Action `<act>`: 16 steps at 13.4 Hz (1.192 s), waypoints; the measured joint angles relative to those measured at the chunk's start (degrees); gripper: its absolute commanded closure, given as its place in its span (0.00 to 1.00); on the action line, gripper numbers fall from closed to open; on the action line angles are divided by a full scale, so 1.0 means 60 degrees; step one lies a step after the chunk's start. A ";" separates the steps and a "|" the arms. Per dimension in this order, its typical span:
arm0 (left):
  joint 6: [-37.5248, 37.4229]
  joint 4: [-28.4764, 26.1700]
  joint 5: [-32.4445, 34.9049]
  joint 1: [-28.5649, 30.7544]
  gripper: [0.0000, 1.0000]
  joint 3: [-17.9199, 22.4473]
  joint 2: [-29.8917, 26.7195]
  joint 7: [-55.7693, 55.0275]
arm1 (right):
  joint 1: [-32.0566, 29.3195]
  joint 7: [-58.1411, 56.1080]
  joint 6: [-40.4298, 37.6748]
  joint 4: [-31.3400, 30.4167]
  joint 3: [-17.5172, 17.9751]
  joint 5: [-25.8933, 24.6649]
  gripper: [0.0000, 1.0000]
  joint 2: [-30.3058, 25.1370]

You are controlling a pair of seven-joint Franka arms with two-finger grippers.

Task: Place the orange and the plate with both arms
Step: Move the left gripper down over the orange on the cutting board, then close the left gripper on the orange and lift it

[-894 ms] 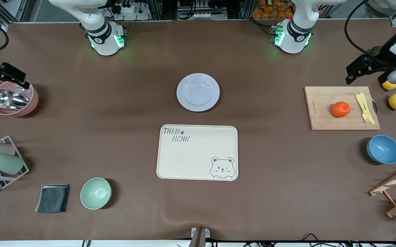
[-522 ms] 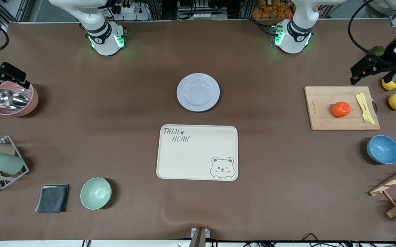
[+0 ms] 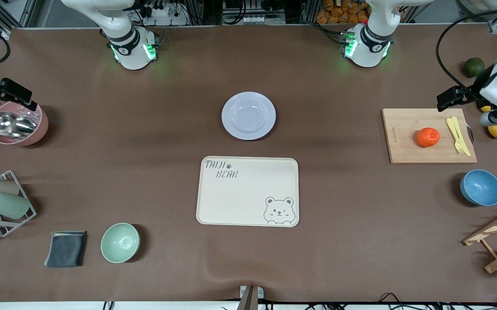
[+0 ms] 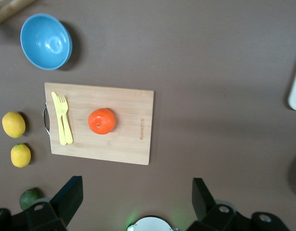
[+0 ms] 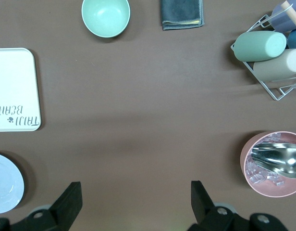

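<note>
Left gripper (image 4: 133, 199), fingers spread w/ nothing btwn, is hanging over the table by the cutting board (image 3: 429, 135) at the left arm's end; the orange (image 3: 428, 137) is sitting on that board beside a yellow fork (image 3: 458, 135). Right gripper (image 5: 133, 199), also spread & empty, is waiting over the pink bowl (image 3: 18, 125) at the right arm's end. Plate (image 3: 248, 115) is lying mid-table, just farther from the front camera than the tray (image 3: 247, 190), not touching it.

Two glossy white arms on round bases, each base ringed by a black band and lit with green lamps. Black cable looping off the left arm's white wrist housing. Left gripper (image 4: 135, 199) and right gripper (image 5: 133, 199) both matte black, with blocky angular fingers (image 4: 68, 197) and small round silver screw heads near the mounts.
</note>
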 measured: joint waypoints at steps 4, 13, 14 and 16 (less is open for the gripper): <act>0.1635 -0.2726 0.0019 0.0547 0.00 -0.0010 -0.0746 0.0012 | 0.0002 0.0000 -0.0070 -0.0001 0.0002 0.0000 0.00 0.0009; 0.5454 -0.6175 0.0025 0.2315 0.00 -0.0001 -0.0558 0.0667 | -0.0004 0.0000 -0.0109 -0.0007 -0.0046 0.0001 0.00 0.0041; 0.5735 -0.6250 0.0025 0.2488 0.00 0.0003 -0.0360 0.0888 | 0.0000 0.0000 -0.0114 -0.0010 -0.0045 0.0008 0.00 0.0062; 0.6392 -0.6295 0.0025 0.2908 0.00 0.0002 0.0189 0.1500 | 0.0024 0.0000 -0.0118 -0.0010 -0.0021 0.0016 0.00 0.0139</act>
